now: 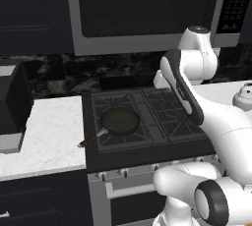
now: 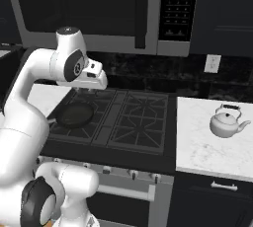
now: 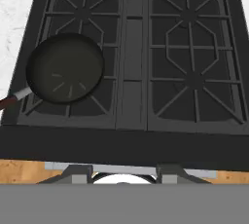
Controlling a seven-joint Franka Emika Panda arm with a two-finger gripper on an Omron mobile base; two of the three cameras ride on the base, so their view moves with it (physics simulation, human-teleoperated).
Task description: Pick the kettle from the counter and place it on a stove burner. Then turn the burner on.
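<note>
The kettle sits on the bench at about 3 o'clock of the cooktop, well apart from the end effector, whose opening I cannot tell, holding nothing.

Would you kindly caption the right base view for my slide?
Kettle waits on the counter right of the cooktop; frying pan occupies a front burner.

A dark frying pan sits below a microwave.
</note>
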